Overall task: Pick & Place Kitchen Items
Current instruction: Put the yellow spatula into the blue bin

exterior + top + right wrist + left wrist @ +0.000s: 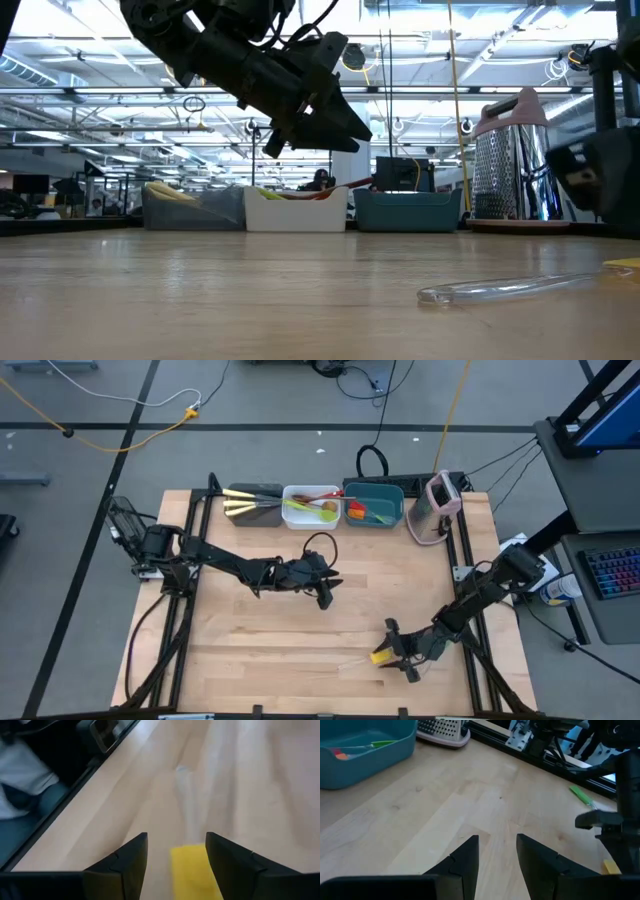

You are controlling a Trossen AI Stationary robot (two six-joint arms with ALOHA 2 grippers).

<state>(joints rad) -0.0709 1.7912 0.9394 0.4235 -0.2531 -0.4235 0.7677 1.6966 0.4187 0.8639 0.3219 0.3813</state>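
Pick step: right end effector, open, straddles yellow-headed spatula far from teal tub; next, close; left end effector open, idle.

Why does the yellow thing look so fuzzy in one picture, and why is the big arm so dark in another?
In the right wrist view the yellow-headed spatula with a clear handle sits very close to the lens between the right hand, so it blurs. In the low view the left arm's hand hangs against bright ceiling lights, so it shows nearly as a silhouette, and the clear handle catches a pale glint.
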